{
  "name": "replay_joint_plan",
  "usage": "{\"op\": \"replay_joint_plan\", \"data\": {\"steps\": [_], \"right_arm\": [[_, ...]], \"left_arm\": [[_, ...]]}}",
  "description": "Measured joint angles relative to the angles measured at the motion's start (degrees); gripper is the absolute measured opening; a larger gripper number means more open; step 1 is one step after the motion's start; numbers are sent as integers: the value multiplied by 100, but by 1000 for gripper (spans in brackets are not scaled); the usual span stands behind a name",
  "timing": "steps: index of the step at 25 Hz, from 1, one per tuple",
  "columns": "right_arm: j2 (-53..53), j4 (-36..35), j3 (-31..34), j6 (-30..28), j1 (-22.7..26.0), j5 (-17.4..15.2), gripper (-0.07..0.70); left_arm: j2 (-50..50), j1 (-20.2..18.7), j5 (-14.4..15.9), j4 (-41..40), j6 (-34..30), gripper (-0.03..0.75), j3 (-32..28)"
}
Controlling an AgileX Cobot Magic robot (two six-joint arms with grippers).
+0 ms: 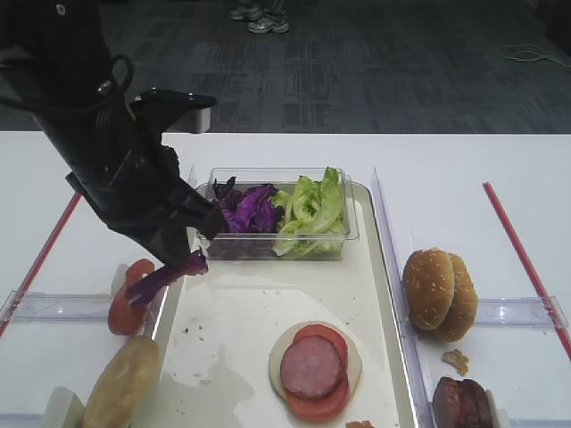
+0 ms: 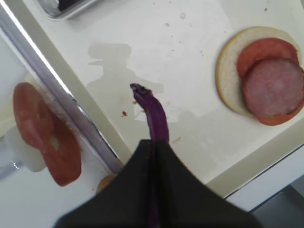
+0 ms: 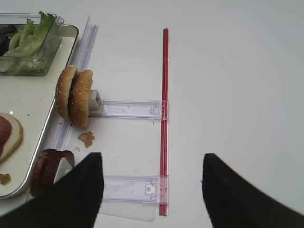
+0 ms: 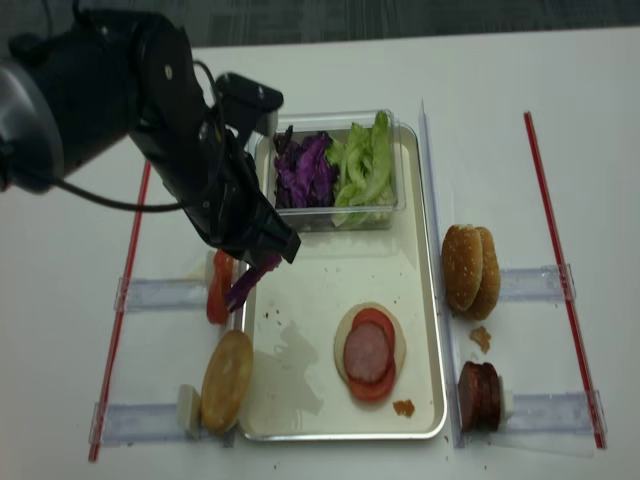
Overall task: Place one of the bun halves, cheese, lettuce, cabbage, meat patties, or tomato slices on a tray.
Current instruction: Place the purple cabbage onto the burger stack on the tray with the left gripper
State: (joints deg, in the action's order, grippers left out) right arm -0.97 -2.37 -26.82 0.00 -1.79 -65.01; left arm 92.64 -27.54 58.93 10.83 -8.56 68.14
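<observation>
Hiding cabbage [image 2: 156,118] end: left claw [image 2: 153,156]

Colours here: the cabbage strip [image 2: 156,118] is deep purple, hanging from the black left tool [image 2: 154,156]. The tray [image 1: 232,312] is cream-white with dark crumb specks. The tomato slices [image 1: 134,294] are bright red, the meat patties [image 1: 464,403] dark reddish-brown. The sesame bun halves [image 1: 439,294] are golden-brown with pale seeds. Frilly light-green lettuce [image 1: 308,212] sits in a clear tub [image 1: 348,234]. The bench [image 1: 446,169] is white with red strips [image 1: 522,254].
</observation>
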Motion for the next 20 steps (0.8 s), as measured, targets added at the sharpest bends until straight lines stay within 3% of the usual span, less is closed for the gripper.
{"op": "replay_joint_plan", "data": {"steps": [11,20], "right_arm": [[0,0,0,0,0,0,468],[0,0,0,0,0,0,468]], "left_arm": [[-27,-652,-388,33,-103,-16,-164],[-27,-1115,-774,260,-918,-17,-173]]}}
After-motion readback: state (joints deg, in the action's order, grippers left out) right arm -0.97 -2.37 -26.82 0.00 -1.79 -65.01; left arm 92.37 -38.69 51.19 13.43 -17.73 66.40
